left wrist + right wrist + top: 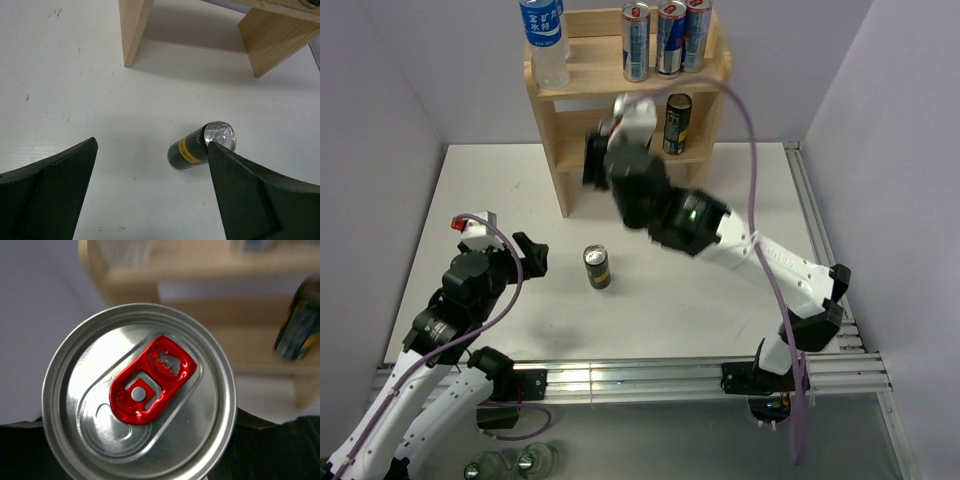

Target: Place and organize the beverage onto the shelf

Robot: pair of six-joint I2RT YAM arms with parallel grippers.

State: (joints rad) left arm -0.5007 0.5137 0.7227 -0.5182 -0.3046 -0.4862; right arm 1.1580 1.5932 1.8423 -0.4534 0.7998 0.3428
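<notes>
Clamped on a silver can with a red tab (pixel 137 390), the right gripper (pixel 625 130) holds its load sideways at the lower tier of the shelf (pixel 563 160), apparently lining it up beside a dark can (pixel 677 122) standing there. Three tall cans (pixel 667 38) and a water bottle (pixel 544 40) stand on the top tier, with a gap left between them. Across the table (pixel 500 200), the left gripper (pixel 150 150) hovers with jaws spread wide and empty, near another dark can (pixel 197 147) that stands waiting on the white surface, probably its next pickup.
</notes>
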